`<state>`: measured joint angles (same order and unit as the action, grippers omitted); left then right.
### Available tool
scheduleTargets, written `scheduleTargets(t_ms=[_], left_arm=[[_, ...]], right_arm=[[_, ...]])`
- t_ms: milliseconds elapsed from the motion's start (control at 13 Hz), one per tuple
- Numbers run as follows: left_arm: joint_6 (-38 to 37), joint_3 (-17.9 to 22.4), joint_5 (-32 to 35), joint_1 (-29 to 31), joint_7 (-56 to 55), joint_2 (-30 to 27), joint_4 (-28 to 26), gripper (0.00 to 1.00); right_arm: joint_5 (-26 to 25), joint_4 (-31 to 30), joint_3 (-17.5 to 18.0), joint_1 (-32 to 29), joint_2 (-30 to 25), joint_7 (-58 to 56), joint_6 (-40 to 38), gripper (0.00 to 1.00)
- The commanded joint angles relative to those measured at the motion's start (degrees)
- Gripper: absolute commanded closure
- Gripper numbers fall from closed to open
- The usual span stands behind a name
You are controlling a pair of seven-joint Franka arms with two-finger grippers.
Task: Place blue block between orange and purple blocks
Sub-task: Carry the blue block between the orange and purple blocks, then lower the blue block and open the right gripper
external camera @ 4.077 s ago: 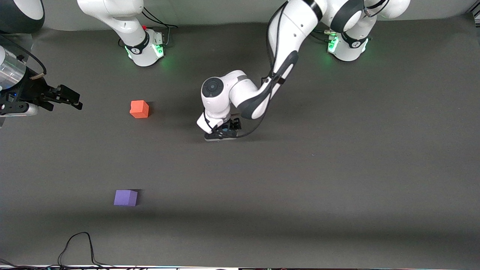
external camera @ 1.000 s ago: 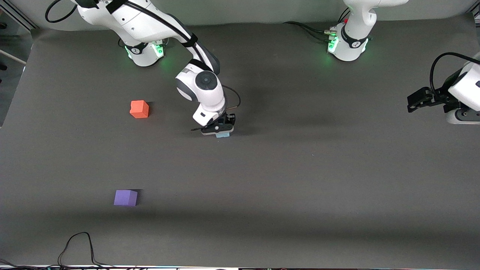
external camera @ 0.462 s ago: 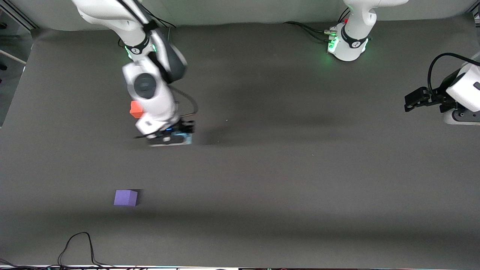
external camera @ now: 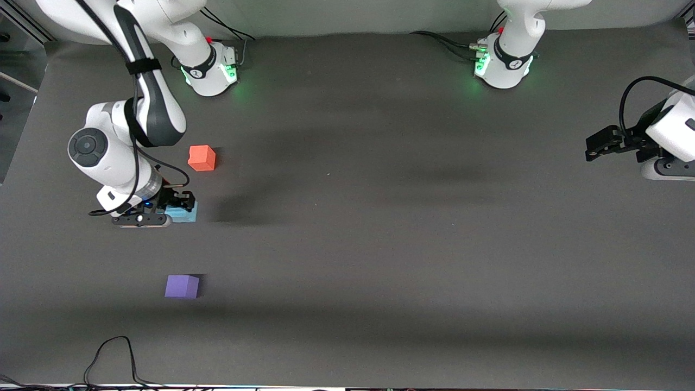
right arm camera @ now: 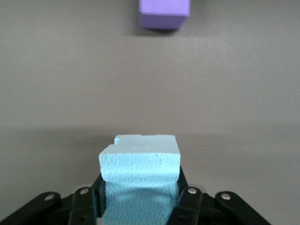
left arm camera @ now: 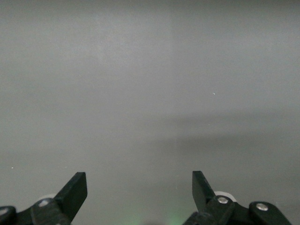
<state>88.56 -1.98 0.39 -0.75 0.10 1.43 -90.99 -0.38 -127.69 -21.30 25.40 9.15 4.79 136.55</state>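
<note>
My right gripper (external camera: pixel 176 209) is shut on the blue block (external camera: pixel 184 214), a light sky-blue cube, and holds it over the mat between the orange block (external camera: pixel 201 158) and the purple block (external camera: pixel 182 286). In the right wrist view the blue block (right arm camera: pixel 140 164) sits clamped between the fingers (right arm camera: pixel 187 197), with the purple block (right arm camera: pixel 164 13) on the mat ahead. My left gripper (external camera: pixel 600 145) waits open and empty at the left arm's end of the table; in the left wrist view its fingers (left arm camera: pixel 75 192) stand wide apart over bare mat.
A dark grey mat (external camera: pixel 380 244) covers the table. A black cable (external camera: pixel 108 358) loops on the mat at the edge nearest the front camera. Both arm bases (external camera: pixel 209 70) stand along the top edge.
My right arm has carried the blue block from the middle of the table toward the right arm's end, to the spot between the orange and purple blocks. The left arm has risen and moved from the middle back to its own end.
</note>
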Motion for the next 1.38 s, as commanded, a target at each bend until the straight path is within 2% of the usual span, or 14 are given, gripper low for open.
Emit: scheduleTargets(t_ms=[0,231,385,538,615,692,769,923,1077,1308], left_arm=[[-0.9,0.5,-0.6,-0.4,0.9,-0.6,0.2,0.00],[-1.0,0.5,-0.6,-0.6,0.9,-0.4,0.1,0.00],[-1.0,0.5,-0.3,-0.6,0.9,-0.5,0.2,0.00],[-0.7,0.5,-0.1,-0.7,0.9,-0.5,0.3,0.00],[-0.2,0.5,-0.2,-0.4,1.0,-0.3,0.3,0.00],[-0.1,0.5,-0.2,-0.4,1.0,-0.3,0.3,0.00],[-0.1,0.5,-0.2,-0.4,1.0,-0.3,0.3,0.00],[0.0,0.5,-0.2,-0.5,0.9,-0.3,0.2,0.00],[0.1,0.5,-0.6,-0.4,0.9,-0.2,0.2,0.00],[0.1,0.5,-0.6,-0.4,0.9,-0.2,0.2,0.00]], right_arm=[[1.5,-3.7,0.1,0.8,3.6,-1.7,8.0,0.62],[1.9,-5.5,0.2,0.4,7.9,-2.2,15.7,0.61],[2.0,-5.6,0.1,-0.2,9.2,-3.6,17.3,0.59],[5.3,-5.6,0.1,-0.3,10.2,-5.8,18.2,0.59],[7.2,-5.5,0.1,-0.3,10.5,-8.0,18.3,0.46],[9.1,-5.5,0.1,-0.4,10.5,-9.7,18.3,0.04],[10.6,-5.5,0.1,-0.3,10.5,-10.9,18.0,0.00],[10.6,-5.5,0.0,-0.5,7.8,-11.2,16.4,0.00],[10.5,-4.8,0.6,-4.1,1.7,-11.6,9.6,0.00],[10.1,-1.3,0.3,-4.9,-6.8,-11.6,0.3,0.00]])
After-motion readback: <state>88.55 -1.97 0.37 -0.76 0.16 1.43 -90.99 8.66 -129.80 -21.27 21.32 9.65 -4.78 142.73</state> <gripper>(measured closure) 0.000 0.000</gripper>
